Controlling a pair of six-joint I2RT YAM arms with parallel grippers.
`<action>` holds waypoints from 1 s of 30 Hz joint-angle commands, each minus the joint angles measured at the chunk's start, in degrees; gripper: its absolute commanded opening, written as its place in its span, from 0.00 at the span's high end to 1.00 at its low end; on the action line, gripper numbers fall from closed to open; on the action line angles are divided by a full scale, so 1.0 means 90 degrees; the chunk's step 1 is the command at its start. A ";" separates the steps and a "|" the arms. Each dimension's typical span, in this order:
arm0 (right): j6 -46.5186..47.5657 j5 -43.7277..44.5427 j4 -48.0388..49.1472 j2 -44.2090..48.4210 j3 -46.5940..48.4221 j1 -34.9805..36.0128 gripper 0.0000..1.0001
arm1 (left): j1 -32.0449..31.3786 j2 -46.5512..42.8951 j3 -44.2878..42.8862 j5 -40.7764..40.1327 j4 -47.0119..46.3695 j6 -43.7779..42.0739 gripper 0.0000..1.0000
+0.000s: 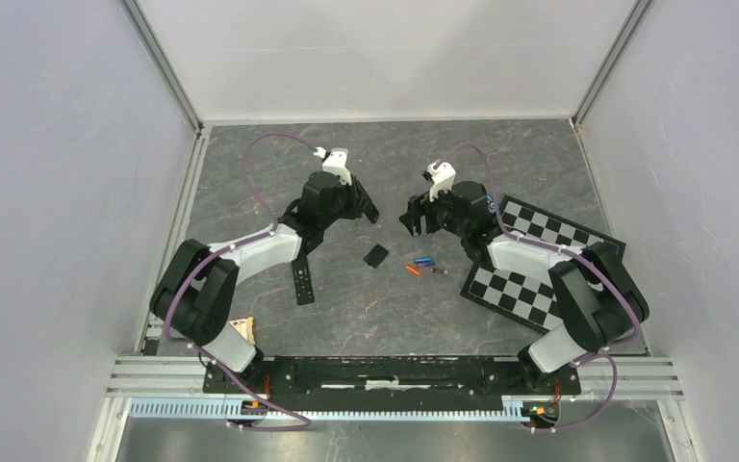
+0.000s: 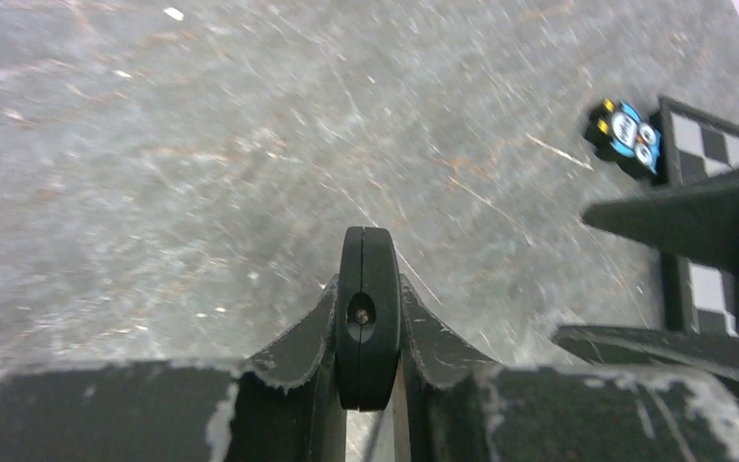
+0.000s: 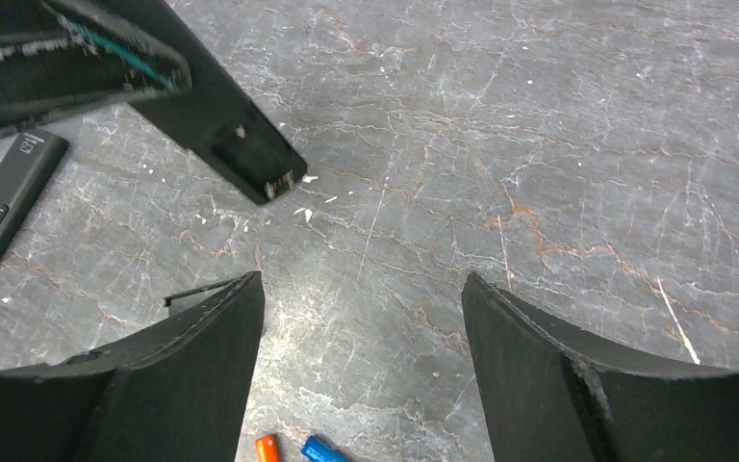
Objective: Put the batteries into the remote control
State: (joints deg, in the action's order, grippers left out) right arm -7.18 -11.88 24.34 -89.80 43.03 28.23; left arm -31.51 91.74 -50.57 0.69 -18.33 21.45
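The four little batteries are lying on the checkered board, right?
Not quite. The four batteries lie on the bare table, close beside the checkered board but not on it. The top view shows this.

Enclosure of three plain, matte, pale lilac-grey panels: left wall (image 1: 58, 192), back wall (image 1: 385, 58), right wall (image 1: 702, 173). Joined at the rear corners by slanting aluminium members: left post (image 1: 165, 67), right post (image 1: 612, 60). Table top (image 1: 500, 164) dark grey, stone-patterned, veined in rust and white; finely scratched as seen from the wrist views. Aluminium side profile (image 1: 181, 207) along its left edge. Ribbed aluminium rails (image 1: 144, 371) across the near edge; below them a pale slotted strip (image 1: 385, 412). Black-and-white checkerboard panels (image 1: 550, 227) flat on the right half of the table. Light even and diffuse; shadows soft; back wall brightest.
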 commanded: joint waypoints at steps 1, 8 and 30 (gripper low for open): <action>-0.0254 0.0232 -0.0133 0.0410 -0.0064 -0.0013 0.20 | 0.0033 -0.0374 -0.0076 -0.1374 -0.0382 -0.0536 0.98; -0.0172 -0.0180 -0.0728 0.0691 -0.0095 -0.0010 0.23 | 0.0063 -0.0679 -0.0541 0.0523 0.0313 -0.0673 0.98; 0.0744 -0.0072 -0.2486 0.1290 -0.0028 0.0809 0.45 | 0.1404 -0.1299 0.0888 0.4655 -0.2710 0.0965 0.98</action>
State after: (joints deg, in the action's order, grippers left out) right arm -1.61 -9.26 0.03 -80.84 41.76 35.00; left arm -19.09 82.21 -42.24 33.54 -34.74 28.71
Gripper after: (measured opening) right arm 0.474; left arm 0.234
